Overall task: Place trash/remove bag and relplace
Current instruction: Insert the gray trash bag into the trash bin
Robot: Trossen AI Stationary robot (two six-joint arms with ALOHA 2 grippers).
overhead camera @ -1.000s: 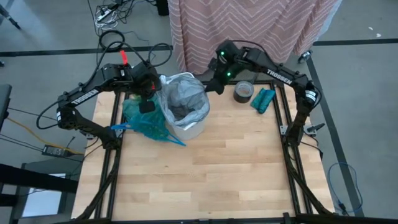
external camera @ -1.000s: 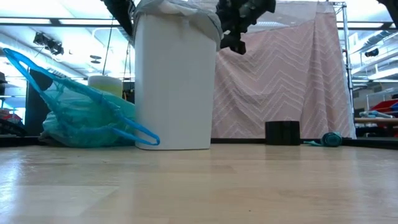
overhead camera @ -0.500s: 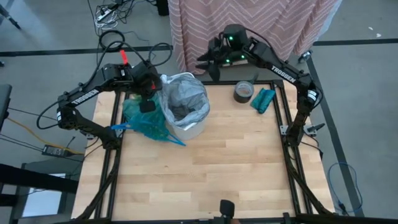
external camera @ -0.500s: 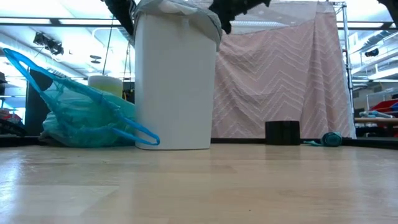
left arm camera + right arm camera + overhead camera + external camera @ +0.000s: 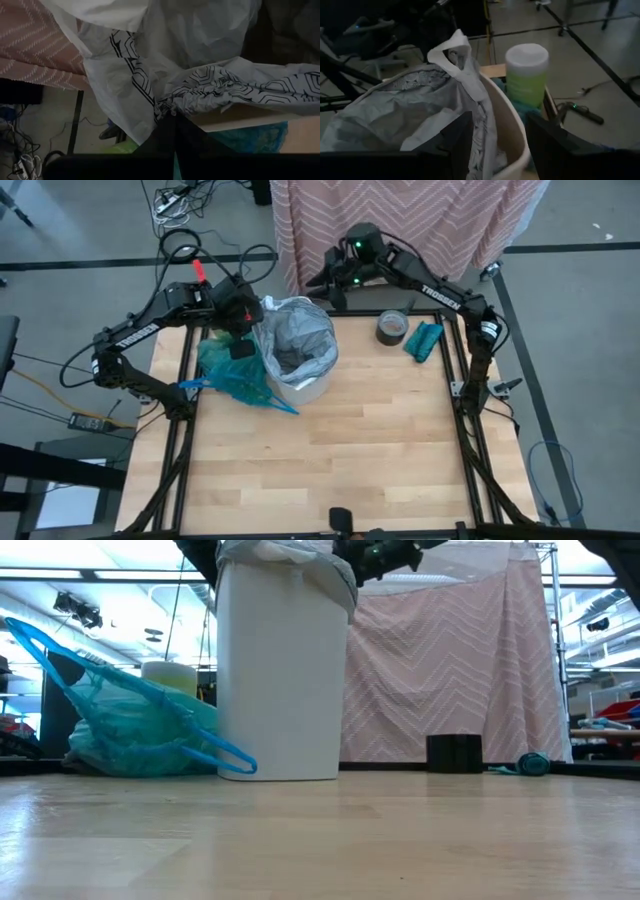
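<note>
Standing on the worktop (image 5: 330, 450), toward its far left part, is the white bin (image 5: 280, 680), lined with a pale grey plastic bag (image 5: 297, 338) whose edge folds over the rim. Just beside the bin on its left lies the teal-green bag (image 5: 232, 373), full and slumped, blue drawstring loops trailing onto the wood. Left gripper (image 5: 243, 320) sits at the bin's left rim, clenched on a bunched fold of the grey liner, as the left wrist view shows. Behind the teal bag stands a tub with a white lid (image 5: 526, 67). Right gripper (image 5: 322, 283) hovers beyond the bin's far edge, fingers spread, nothing in them. A dark tape roll (image 5: 391, 327) and teal cloth (image 5: 423, 340) lie at the far right.
</note>
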